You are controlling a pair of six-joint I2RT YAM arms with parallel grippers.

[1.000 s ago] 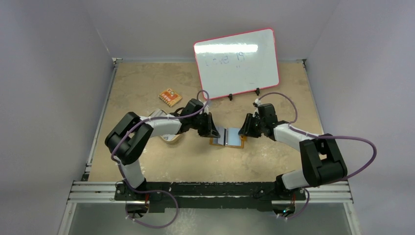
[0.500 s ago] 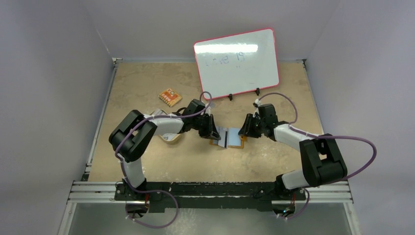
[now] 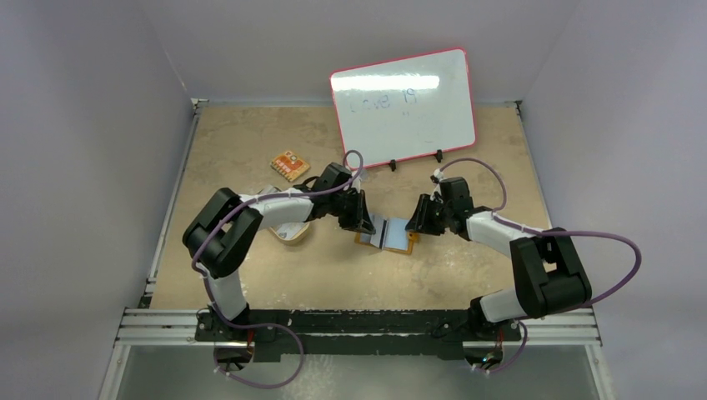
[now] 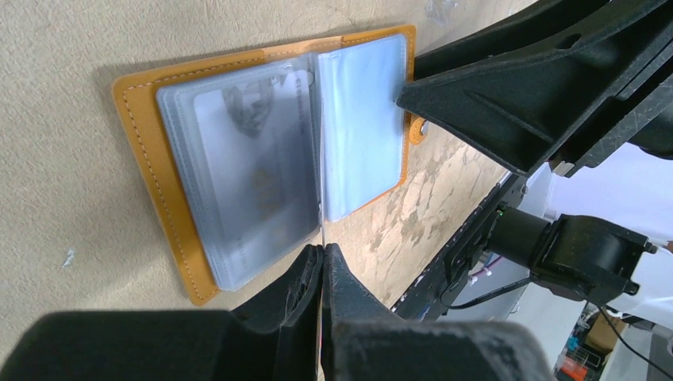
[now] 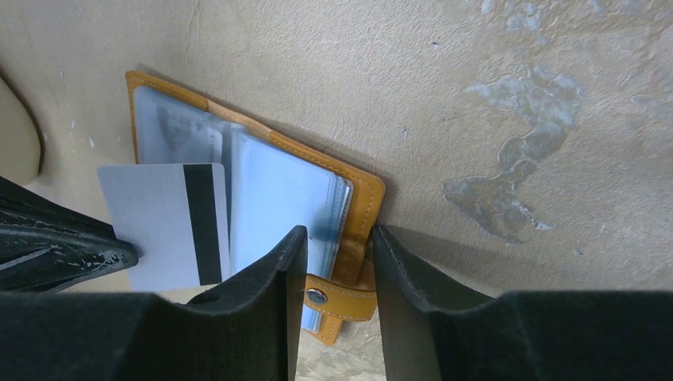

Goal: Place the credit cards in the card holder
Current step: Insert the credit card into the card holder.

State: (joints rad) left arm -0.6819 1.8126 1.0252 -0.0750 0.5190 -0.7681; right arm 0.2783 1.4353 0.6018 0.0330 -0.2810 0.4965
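Observation:
The card holder lies open on the table, orange outside with clear blue-grey sleeves. One grey card sits inside its left sleeve. My left gripper is shut on a credit card held on edge over the holder's fold. In the right wrist view that card is silver with a dark stripe. My right gripper stands partly open at the holder's right edge. One fingertip rests on the sleeves, the other by the orange rim, with the snap tab between them.
A tan oval dish sits under the left forearm. An orange patterned flat piece lies at the back left. A whiteboard stands at the back, behind both grippers.
My left gripper has stayed in place with the card, over the holder's fold. The right arm and the holder have stayed put.

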